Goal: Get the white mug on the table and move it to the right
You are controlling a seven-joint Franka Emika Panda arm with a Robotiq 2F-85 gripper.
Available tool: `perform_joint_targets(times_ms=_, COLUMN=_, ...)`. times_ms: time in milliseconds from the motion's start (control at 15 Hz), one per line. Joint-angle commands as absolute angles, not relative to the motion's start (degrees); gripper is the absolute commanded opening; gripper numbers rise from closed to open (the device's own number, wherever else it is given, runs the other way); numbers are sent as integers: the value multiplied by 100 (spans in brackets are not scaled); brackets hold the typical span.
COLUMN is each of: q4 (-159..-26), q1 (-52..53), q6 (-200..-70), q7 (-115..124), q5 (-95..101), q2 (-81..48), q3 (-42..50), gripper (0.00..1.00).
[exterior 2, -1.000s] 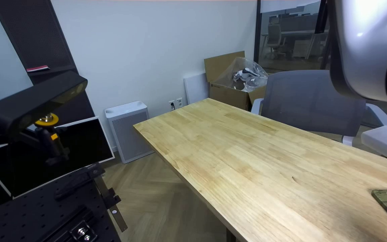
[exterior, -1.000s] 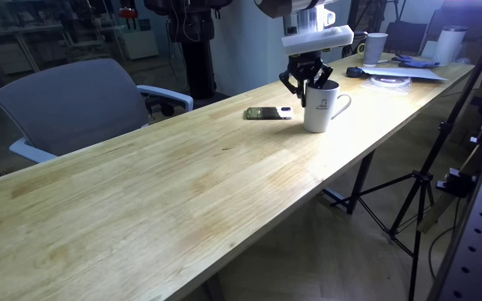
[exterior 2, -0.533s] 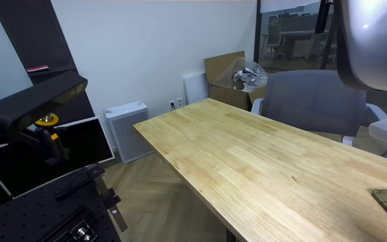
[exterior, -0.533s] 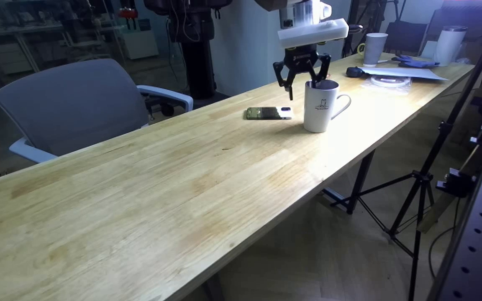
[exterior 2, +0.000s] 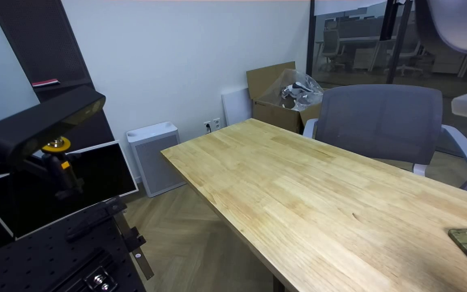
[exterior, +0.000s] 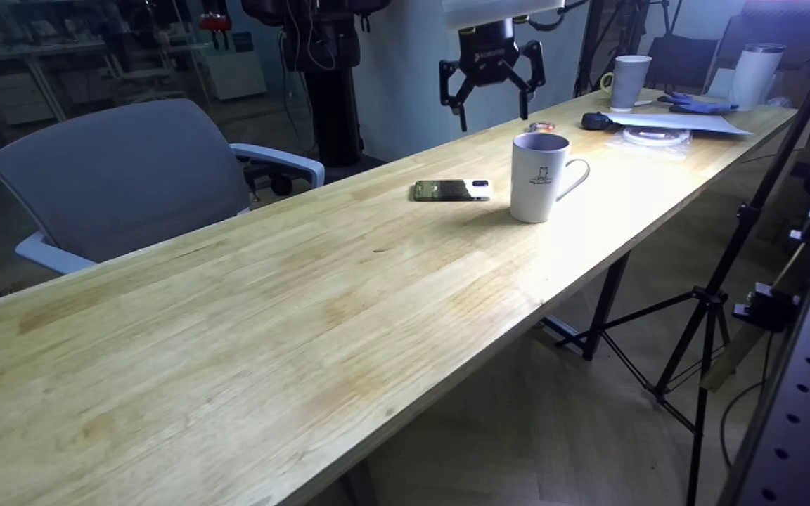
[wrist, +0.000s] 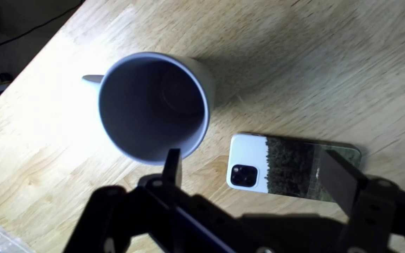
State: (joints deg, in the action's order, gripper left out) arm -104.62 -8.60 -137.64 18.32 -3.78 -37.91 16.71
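The white mug stands upright on the table, its dark logo facing the camera in an exterior view and its loop handle pointing right there. My gripper hangs higher than the mug and a little to its left in that view, fingers spread wide with nothing between them. Seen from the wrist, the mug opens toward the camera, and one finger overlaps its rim in the picture, while the other finger covers part of the phone. The mug lies outside the picture in an exterior view that shows the bare tabletop.
A phone lies flat beside the mug. Farther along the table are a grey cup, a tall tumbler, blue gloves and a bagged ring. An office chair borders one long edge; a tripod stands past the opposite edge.
The gripper has opened, and its finger has come up out of the mug. It has risen and shifted slightly left in an exterior view. Mug and phone have stayed in place.
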Motion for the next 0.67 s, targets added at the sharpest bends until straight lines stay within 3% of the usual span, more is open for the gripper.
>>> perform_joint_targets(times_ms=0, q4=-10380, q1=-697, q6=-13093, q7=2120, q5=-193, q2=-3211, q3=1693, gripper=100)
perform_joint_targets(times_ms=200, q4=-10337, q1=-719, q6=-12469, q7=1896, q5=-132, q2=-2740, q3=1568, gripper=100)
perform_joint_targets(times_ms=600, q4=-10333, q1=-830, q6=-12848, q7=1913, q5=-153, q2=-3059, q3=1495, gripper=100)
